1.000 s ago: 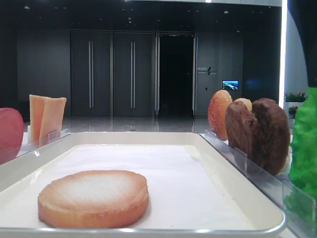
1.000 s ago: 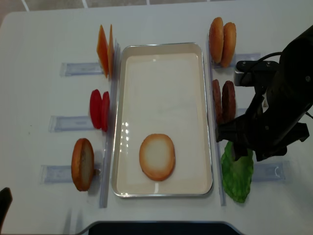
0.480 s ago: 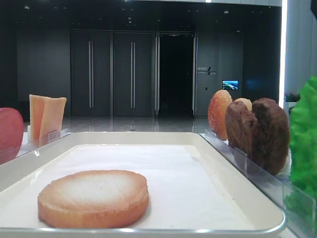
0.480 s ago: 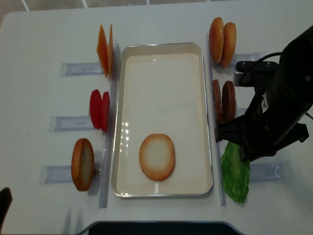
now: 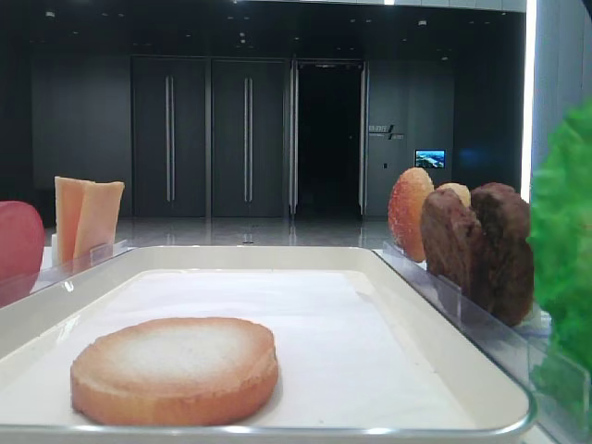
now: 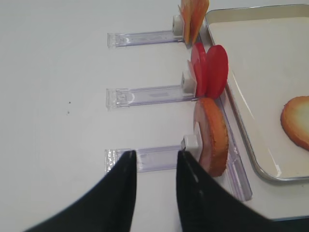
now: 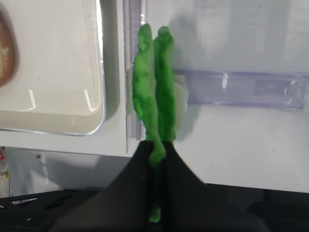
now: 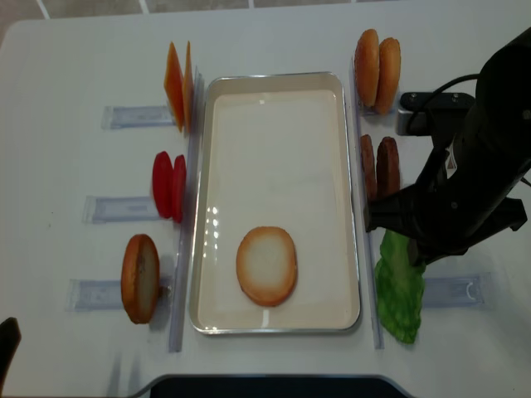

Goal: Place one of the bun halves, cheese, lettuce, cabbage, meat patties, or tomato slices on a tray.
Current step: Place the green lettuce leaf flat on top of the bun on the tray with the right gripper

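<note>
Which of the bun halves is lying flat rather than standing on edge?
The bun half inside the tray, pale floury face up. The other bun halves stand on edge in holders outside it: one at the left, two at the upper right.

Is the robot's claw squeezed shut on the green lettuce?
Yes, shut. The right claw pinches the lettuce edge between closed fingers.

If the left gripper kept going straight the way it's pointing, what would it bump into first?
Probably the clear plastic holder just ahead of the left gripper, then the upright bun half at its end; depth is hard to judge.
</note>
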